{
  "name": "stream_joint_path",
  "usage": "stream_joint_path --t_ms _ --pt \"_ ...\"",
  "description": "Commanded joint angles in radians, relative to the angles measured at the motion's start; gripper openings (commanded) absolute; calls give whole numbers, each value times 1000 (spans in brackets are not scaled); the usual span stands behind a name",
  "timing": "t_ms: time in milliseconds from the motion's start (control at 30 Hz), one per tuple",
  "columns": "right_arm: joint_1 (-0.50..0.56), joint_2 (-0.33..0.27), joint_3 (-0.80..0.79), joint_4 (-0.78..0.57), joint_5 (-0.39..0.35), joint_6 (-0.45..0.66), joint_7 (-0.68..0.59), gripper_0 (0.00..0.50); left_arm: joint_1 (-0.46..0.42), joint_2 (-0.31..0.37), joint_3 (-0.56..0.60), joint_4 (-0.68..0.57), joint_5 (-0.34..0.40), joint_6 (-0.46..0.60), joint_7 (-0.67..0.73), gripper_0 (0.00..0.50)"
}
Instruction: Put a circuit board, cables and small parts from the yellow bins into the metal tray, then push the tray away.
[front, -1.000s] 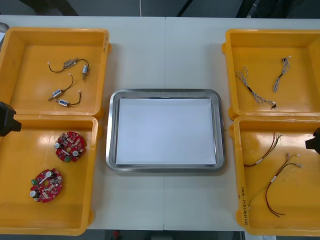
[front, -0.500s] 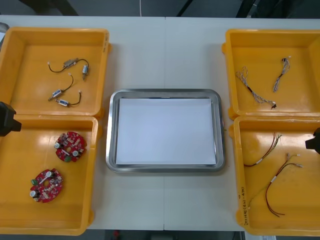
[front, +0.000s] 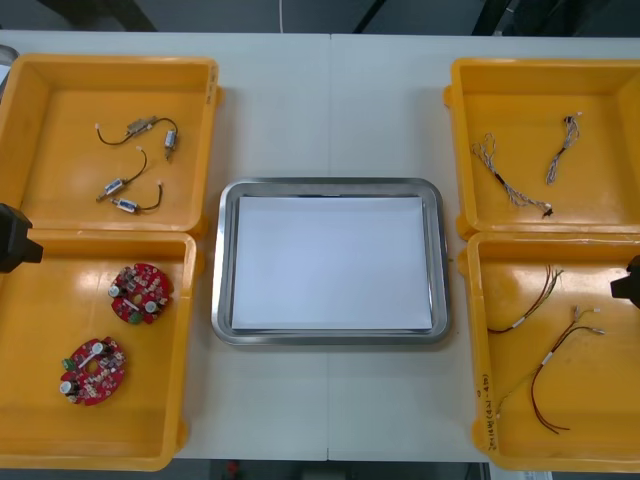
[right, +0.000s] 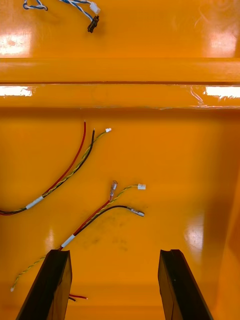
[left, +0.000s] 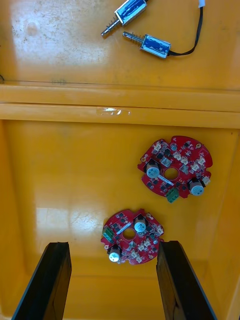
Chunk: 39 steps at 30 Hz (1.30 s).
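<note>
At lower left of the front view, two boards are noted in a bin. Left gripper is held above, fingers spread; the nearer board lies just ahead, between them. Right gripper, likewise spread, is parked over cables.

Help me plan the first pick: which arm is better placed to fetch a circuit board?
Left. The left claw hangs open over the bin with both circuit boards, one just beyond its fingers; the right claw is over cables.
</note>
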Motion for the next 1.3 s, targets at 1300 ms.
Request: stream_joint_path --t_ms 1300 --pt "14 7 -15 -90 -20 3 -78 500 223 127 -1 -18 58 -155 -262 500"
